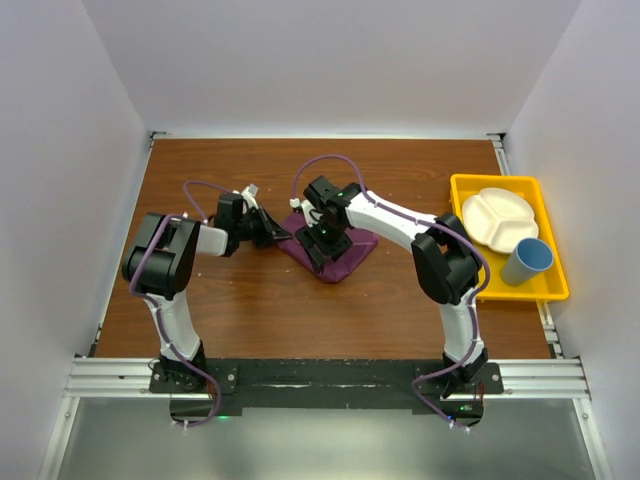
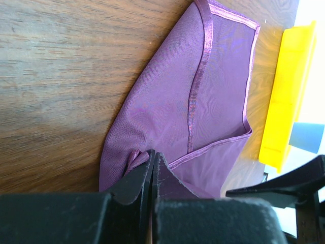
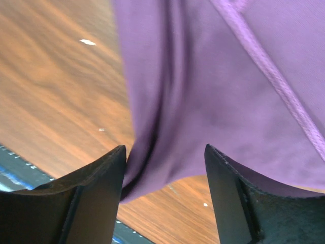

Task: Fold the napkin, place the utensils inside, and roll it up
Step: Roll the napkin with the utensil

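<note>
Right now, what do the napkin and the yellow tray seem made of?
The napkin: probably woven cloth, slightly shiny; it folds softly and has a stitched hem band. The yellow tray: likely smooth plastic; even colour, rigid raised rim.

One purple napkin (image 1: 340,258) is in view, on one wooden table (image 1: 250,300). One yellow tray (image 1: 556,285) holds one white divided plate (image 1: 498,215) and one blue cup (image 1: 527,262). There are two robot arms, a left arm (image 1: 165,262) and a right arm (image 1: 445,265), each ending in one gripper: the left gripper (image 2: 152,154) and the right gripper (image 3: 165,152).
</note>
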Controlling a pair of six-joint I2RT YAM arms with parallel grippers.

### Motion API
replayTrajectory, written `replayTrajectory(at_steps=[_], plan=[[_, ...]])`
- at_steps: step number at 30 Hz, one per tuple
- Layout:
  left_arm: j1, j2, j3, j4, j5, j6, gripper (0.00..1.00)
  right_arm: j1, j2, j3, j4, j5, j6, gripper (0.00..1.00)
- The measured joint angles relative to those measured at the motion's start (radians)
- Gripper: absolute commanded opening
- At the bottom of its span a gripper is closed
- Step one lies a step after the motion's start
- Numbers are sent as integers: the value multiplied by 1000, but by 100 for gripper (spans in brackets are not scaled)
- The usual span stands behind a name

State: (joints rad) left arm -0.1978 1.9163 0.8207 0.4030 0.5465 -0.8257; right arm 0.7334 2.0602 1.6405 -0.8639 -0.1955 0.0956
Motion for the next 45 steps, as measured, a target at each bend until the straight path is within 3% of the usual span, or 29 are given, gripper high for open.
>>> replayTrajectory(at_steps=[3,8,17,26,37,45], plan=[[0,0,0,-1,0,0,0,-7,0,-11,-2,27,-5,50],[0,0,8,-17,0,7,0,-11,0,-30,4,45,-2,23],[-1,0,36,-72,1,37,0,-26,0,-77,47,26,2,2],[-6,-1,95,-185,-4,101,4,-42,-6,-165,150,-28,31,0],[-5,-15,192,-372,-35,167,24,-65,-3,-203,233,-149,98,0],[-9,-111,180,-384,-2,164,22,-93,6,-222,259,-234,126,0]])
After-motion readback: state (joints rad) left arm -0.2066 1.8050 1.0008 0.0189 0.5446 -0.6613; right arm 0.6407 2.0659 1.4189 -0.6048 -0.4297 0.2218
